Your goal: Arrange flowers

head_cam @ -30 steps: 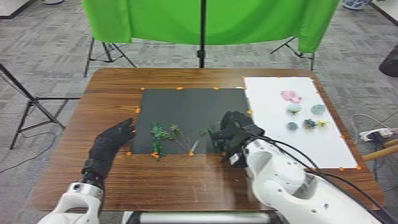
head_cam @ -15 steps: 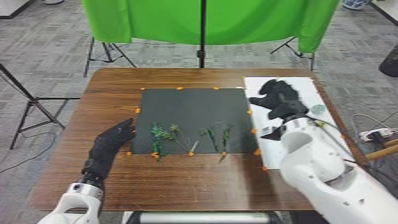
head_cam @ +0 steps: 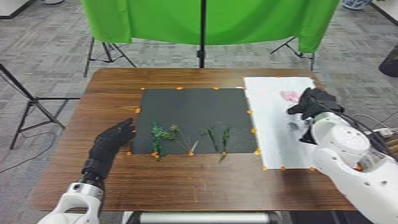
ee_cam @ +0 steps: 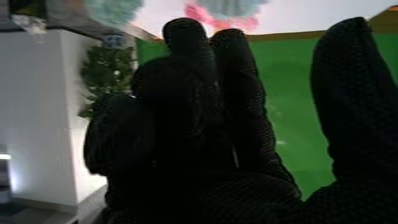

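Brown table (head_cam: pixel 204 185), one black mat (head_cam: pixel 194 115), one pink flower (head_cam: pixel 290 95), two hands (head_cam: pixel 314 102)

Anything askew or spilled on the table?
Minor: the rightmost green stem on the black mat pokes past its near edge onto the table, so it looks laid slightly low. I see no spill.

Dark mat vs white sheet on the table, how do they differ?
Shape: the dark mat is wider than it is deep; the white sheet is longer front to back.
Load: the mat carries green stems; the sheet carries a pink flower head.
Hands: the right hand is over the sheet, while the left is beside the mat.
Shared: both have orange markers along their edges.
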Motion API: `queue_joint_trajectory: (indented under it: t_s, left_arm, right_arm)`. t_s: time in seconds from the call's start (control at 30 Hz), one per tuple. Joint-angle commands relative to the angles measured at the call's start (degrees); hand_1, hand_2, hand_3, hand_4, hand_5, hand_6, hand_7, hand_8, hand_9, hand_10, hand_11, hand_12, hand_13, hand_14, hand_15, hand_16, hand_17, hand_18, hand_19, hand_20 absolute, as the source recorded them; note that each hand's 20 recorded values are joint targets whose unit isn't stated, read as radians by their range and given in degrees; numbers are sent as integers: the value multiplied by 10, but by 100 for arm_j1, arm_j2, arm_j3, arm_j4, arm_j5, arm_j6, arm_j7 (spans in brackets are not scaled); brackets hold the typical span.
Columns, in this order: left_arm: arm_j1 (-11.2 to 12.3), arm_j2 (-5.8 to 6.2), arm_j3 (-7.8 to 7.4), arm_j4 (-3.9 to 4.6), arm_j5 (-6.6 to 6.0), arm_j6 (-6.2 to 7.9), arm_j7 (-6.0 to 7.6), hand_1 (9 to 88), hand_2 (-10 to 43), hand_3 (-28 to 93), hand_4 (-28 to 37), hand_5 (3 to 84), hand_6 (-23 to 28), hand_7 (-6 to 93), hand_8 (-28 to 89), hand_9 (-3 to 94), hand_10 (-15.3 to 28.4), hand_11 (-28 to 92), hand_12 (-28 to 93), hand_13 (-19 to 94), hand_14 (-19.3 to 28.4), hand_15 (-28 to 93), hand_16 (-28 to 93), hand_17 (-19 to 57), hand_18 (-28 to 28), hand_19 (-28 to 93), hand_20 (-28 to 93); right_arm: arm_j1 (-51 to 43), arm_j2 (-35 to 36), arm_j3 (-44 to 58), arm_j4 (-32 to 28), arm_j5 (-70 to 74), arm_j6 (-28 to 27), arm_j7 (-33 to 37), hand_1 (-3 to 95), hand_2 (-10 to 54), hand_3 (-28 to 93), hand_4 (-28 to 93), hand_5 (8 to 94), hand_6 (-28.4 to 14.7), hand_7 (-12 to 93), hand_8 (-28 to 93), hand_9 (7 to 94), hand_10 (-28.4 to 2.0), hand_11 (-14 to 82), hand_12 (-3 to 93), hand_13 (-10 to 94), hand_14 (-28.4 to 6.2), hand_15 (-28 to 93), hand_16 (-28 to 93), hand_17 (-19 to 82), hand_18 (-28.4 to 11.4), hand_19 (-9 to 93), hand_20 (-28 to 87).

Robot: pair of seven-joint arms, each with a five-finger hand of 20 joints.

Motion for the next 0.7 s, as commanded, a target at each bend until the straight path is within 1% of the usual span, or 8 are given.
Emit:
queue_joint_trajectory:
  t_s: [0.03,0.23,0.43,0.53,0.57,0.6,0.63,0.7]
  left_arm:
    - [67,-37,-12,3,19,-47,-37,243,-18,635,-246,405,35,76,-47,381,118,105,141,282,170,152,40,0,140,54,162]
    - [34,-36,3,12,20,-74,-41,245,-17,633,-247,405,35,76,-46,381,118,105,142,282,169,151,40,1,140,53,162]
    - [51,-57,11,12,27,-96,-49,244,-18,635,-247,405,35,76,-46,381,119,105,142,282,169,151,40,0,141,53,162]
    - [46,-50,-4,15,18,-90,-43,244,-18,635,-247,405,35,76,-46,381,118,105,142,282,169,151,40,0,140,53,162]
    - [51,-46,-11,14,22,-69,-24,244,-18,635,-247,405,35,76,-46,381,118,105,142,282,169,151,40,0,140,54,162]
    - [48,-41,-9,19,22,-15,12,244,-17,635,-247,405,34,77,-46,381,118,105,142,282,168,150,40,0,140,54,162]
    - [48,-29,10,22,8,90,80,244,-17,635,-247,405,34,77,-46,381,118,105,142,282,169,151,40,0,141,54,162]
    - [58,-12,34,29,-37,332,289,245,-17,635,-247,405,35,77,-46,381,118,105,142,282,168,151,41,1,141,54,162]
  right_arm:
    - [-946,20,232,-284,-52,641,-60,364,-95,605,-114,678,-17,150,-50,716,-170,285,306,784,-91,668,353,580,-154,932,583]
    - [-976,-50,68,-353,-128,1226,-202,365,-95,606,-115,696,-22,157,-51,757,-159,313,309,806,-80,672,353,602,-146,932,600]
    - [-982,-123,-68,-294,-177,951,-161,367,-95,610,-113,676,-23,150,-53,761,-158,307,300,815,-73,670,355,612,-142,932,612]
    - [-989,-110,-197,-217,-270,922,-158,416,-95,616,-114,671,-21,151,-52,761,-153,296,293,825,-64,658,351,614,-137,932,609]
    - [-978,-105,-246,-181,-315,1001,-184,432,-95,619,-114,674,-20,153,-52,763,-151,296,292,827,-61,657,351,614,-136,932,608]
    - [-961,-96,-287,-154,-342,1074,-218,474,-95,594,-113,679,-21,152,20,776,-139,263,340,833,-57,652,351,617,-133,932,605]
    - [-921,-73,-346,-127,-356,1264,-251,524,-95,552,-103,697,-25,147,86,799,-126,218,392,839,-53,648,351,621,-130,932,600]
    - [-786,-45,-413,-126,-405,1467,-340,608,-95,494,-84,742,-27,152,160,850,-107,147,462,857,-42,635,352,632,-123,932,592]
